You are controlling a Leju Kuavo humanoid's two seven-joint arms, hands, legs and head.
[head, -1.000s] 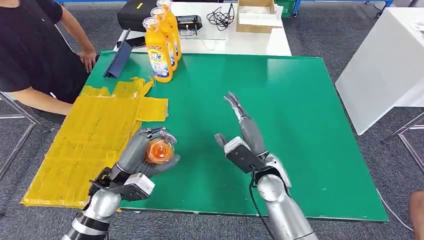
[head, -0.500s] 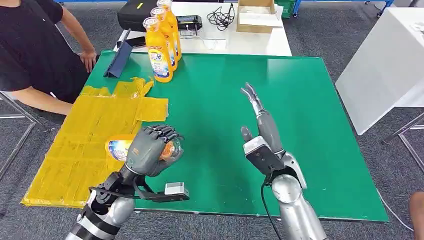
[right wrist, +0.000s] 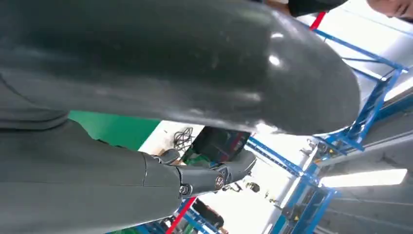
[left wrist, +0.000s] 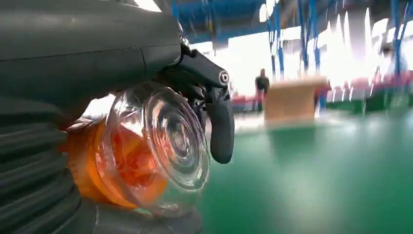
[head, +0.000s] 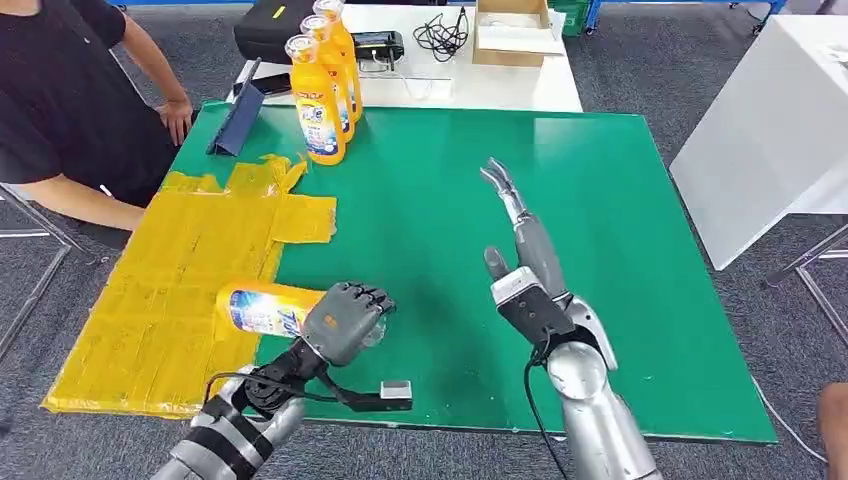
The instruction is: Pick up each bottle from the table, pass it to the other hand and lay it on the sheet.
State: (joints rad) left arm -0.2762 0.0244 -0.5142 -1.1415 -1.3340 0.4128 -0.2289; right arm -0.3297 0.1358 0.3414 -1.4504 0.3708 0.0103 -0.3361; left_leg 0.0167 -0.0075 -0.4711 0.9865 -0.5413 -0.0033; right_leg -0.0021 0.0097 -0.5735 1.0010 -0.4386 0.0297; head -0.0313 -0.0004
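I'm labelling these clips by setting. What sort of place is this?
Probably an indoor robot-testing workshop, not a home: a green table with a taped yellow sheet and staged orange bottles, a cardboard box and cables on a white table behind, and blue metal framing overhead.

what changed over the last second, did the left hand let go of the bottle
No. The left hand still grips the bottle but has turned it: a second ago its cap end faced the camera, now it lies sideways over the edge of the yellow sheet, its base pointing left. The right hand drew back to the right, open and empty. The standing bottles and the person stayed put.
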